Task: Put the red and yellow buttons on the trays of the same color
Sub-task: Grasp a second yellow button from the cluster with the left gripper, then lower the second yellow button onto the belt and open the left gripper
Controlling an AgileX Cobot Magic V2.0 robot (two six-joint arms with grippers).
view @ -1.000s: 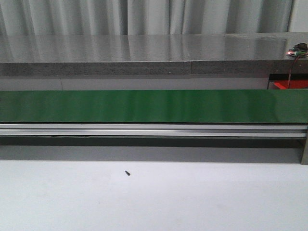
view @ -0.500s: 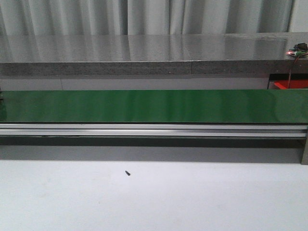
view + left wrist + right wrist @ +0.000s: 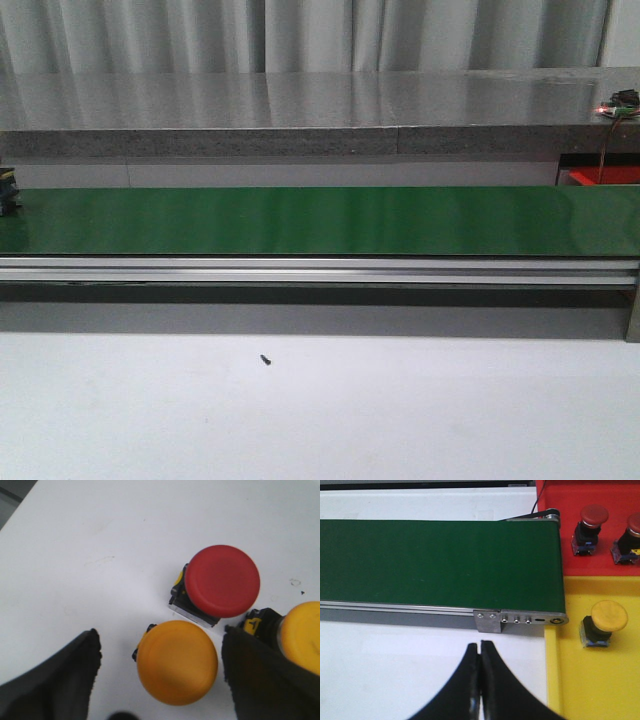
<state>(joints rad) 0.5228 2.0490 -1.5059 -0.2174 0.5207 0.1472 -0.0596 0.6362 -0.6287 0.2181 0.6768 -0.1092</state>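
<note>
A: What's different from a second ago?

B: A small dark object with a yellow mark [image 3: 8, 189] has come into sight at the far left end of the green belt [image 3: 320, 220]; a second back that end was bare. It may be a button, but it's too small to tell.

A: And the arms?

B: The left gripper [image 3: 160, 680] hangs spread wide over the white table [image 3: 100, 545], its fingers on either side of a yellow button [image 3: 177, 662]. A red button [image 3: 222, 580] sits just beside that one, and a second yellow button [image 3: 302, 637] lies close against one finger [image 3: 260, 675].

A: So the grasp?

B: I'd judge it should centre on the near yellow cap and come straight down, or that finger may knock the neighbour.

A: The right side?

B: The right gripper [image 3: 480, 652] is pressed together on nothing, waiting near the belt's end. The red tray [image 3: 555, 545] holds 2 red buttons [image 3: 590, 522]; the yellow tray [image 3: 570, 680] holds 1 yellow button [image 3: 605, 622].
</note>
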